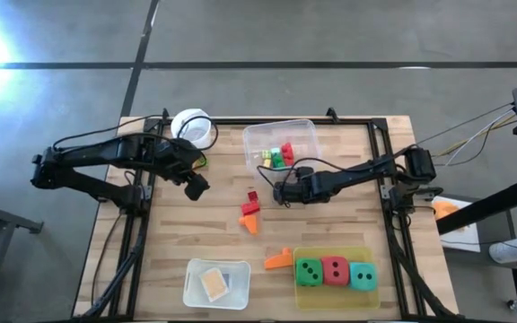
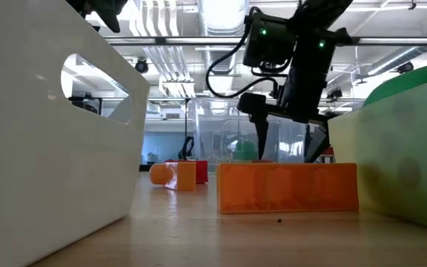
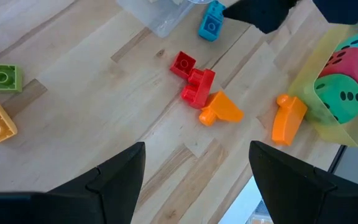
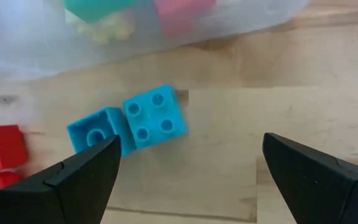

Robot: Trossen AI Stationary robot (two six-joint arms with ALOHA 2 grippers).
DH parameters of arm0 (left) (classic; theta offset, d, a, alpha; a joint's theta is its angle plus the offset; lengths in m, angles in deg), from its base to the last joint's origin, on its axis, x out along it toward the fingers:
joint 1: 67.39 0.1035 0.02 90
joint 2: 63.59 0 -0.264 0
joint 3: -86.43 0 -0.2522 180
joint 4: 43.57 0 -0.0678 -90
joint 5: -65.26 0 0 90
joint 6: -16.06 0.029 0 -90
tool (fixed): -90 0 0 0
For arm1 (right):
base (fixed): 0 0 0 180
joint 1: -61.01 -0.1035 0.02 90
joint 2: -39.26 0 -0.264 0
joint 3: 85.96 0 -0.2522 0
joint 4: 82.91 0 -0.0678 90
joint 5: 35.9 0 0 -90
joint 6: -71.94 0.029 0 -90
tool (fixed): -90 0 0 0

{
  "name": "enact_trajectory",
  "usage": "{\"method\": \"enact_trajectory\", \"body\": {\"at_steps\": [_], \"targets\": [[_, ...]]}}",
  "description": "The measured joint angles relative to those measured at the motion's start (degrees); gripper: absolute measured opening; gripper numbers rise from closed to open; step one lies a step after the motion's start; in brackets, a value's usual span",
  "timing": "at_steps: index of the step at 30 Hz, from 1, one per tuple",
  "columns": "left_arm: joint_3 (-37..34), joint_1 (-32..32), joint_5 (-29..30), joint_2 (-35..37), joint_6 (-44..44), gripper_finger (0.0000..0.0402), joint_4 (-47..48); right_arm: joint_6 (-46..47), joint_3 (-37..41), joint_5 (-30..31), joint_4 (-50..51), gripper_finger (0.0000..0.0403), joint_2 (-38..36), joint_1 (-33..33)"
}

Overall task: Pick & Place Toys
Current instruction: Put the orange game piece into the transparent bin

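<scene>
Fingers of right gripper (image 4: 185, 171) near blue blocks (image 4: 129, 127).

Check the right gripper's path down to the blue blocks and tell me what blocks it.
Nothing visible does. The right gripper is open above the blue blocks, with only bare table and part of one block between its fingers. The clear tub lies just beyond them.

My two arms are dark, jointed links with black cables looped along them. The left gripper (image 3: 194, 177) and right gripper (image 4: 188, 171) end in matte black wedge-shaped fingers, and I can see small green lights on one wrist housing.
</scene>
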Motion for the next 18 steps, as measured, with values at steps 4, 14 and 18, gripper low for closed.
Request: {"method": "enact_trajectory", "body": {"at_steps": [4,14,18], "targets": [[0.0,0.01,-0.18,0.0,0.1,0.0291,0.0,-0.26,-0.14,-1.04,0.04,0.0384,0.33,1.04],[0.0,-0.01,-0.35,0.0,0.45,0.0291,0.02,-0.25,-0.14,-0.91,0.17,0.0384,0.85,1.66],[0.0,-0.01,-0.35,0.0,0.45,0.0291,0.02,-0.27,-0.14,-0.91,-0.28,0.0384,0.85,1.66]]}}
